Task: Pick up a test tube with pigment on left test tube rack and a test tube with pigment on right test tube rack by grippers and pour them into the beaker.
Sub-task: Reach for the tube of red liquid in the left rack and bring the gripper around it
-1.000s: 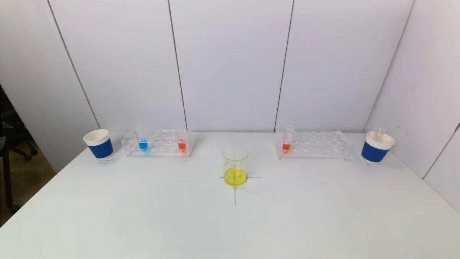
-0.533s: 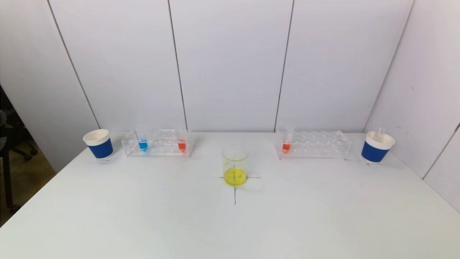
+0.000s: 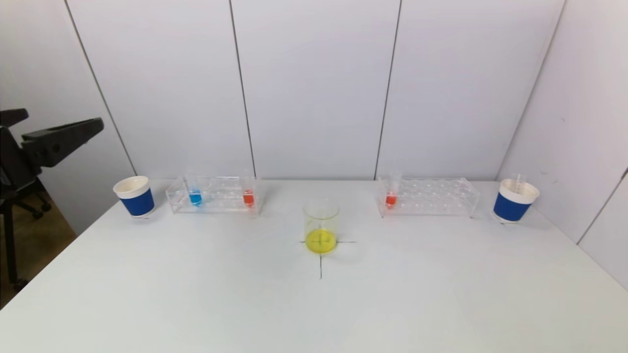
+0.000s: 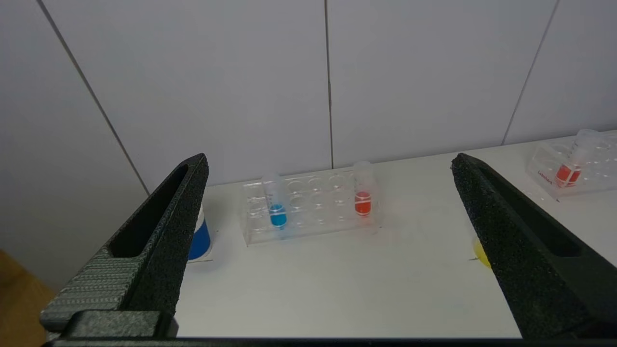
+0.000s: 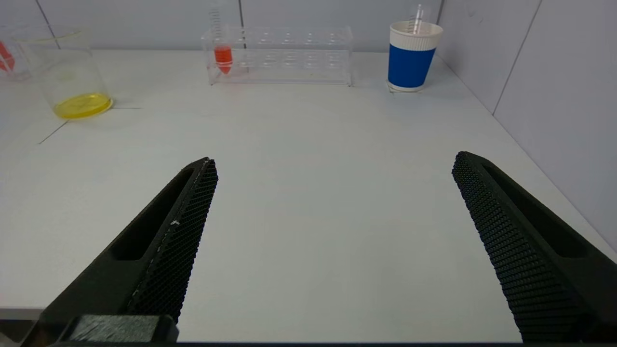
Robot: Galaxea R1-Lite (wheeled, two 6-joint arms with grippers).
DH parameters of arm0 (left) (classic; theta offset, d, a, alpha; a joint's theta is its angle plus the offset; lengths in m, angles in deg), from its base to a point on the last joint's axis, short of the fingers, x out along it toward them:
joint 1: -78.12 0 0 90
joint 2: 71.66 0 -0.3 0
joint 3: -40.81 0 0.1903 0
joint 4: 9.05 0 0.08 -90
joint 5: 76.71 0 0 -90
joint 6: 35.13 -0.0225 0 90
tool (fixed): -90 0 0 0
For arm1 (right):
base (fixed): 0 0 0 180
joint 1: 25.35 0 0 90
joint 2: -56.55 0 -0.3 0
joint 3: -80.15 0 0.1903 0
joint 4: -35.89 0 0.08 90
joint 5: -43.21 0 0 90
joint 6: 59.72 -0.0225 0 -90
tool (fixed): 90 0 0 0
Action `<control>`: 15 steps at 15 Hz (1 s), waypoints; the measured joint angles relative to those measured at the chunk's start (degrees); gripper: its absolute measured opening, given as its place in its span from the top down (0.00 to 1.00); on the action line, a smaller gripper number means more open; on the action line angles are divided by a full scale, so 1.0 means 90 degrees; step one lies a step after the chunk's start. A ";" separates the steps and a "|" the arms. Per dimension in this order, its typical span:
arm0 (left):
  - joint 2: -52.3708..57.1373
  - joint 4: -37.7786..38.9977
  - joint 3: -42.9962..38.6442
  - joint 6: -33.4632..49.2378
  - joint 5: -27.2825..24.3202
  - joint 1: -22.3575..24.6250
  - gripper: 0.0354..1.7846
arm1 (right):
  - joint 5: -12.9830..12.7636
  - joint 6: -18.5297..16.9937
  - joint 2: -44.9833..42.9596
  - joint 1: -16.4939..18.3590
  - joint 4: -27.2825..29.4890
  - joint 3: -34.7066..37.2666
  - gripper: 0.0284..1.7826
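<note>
The clear left rack (image 3: pixel 221 203) holds a blue-pigment tube (image 3: pixel 195 196) and an orange-red tube (image 3: pixel 248 196). The clear right rack (image 3: pixel 436 198) holds one orange-red tube (image 3: pixel 391 197). The glass beaker (image 3: pixel 321 225) with yellow liquid stands between the racks on a black cross. My left gripper (image 3: pixel 61 120) is open and empty, raised at the far left, short of the left rack (image 4: pixel 313 226). My right gripper (image 5: pixel 335 159) is open and empty, low over the near table, far from the right rack (image 5: pixel 299 58). It is out of the head view.
A blue paper cup (image 3: pixel 135 196) stands left of the left rack. Another blue cup (image 3: pixel 514 200), with an empty tube in it, stands right of the right rack. White wall panels close the back and right sides.
My left gripper has moved into the head view at the far left. The tubes, racks and beaker have not moved.
</note>
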 joint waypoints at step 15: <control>-0.3478 0.3403 -0.0505 0.0270 0.1532 -0.1262 0.01 | 0.0003 -0.0003 0.0000 0.0000 0.0000 0.0000 0.01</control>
